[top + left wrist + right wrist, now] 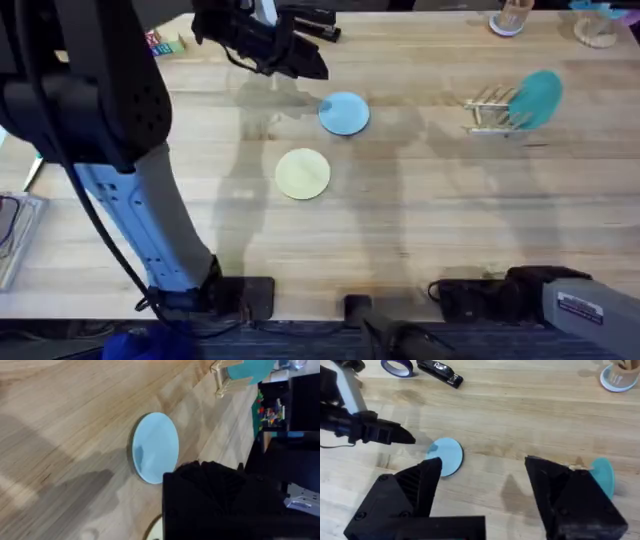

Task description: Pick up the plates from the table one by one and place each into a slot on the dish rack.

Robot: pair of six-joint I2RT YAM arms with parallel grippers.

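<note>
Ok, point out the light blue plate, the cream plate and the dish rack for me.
light blue plate [344, 113], overhead view, centre of its face.
cream plate [302, 173], overhead view, centre of its face.
dish rack [489, 108], overhead view, its upright dowels.

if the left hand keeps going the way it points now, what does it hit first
Probably the light blue plate: the left hand points toward it from just above. Height is unclear, so it might pass over.

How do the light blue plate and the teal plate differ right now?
The light blue plate lies flat on the table; the teal plate stands on edge in the dish rack. The light blue plate is paler, the teal plate deeper and greener. The left end effector hovers near the light blue plate; the teal plate has none close. Both are round and look alike in size.
</note>
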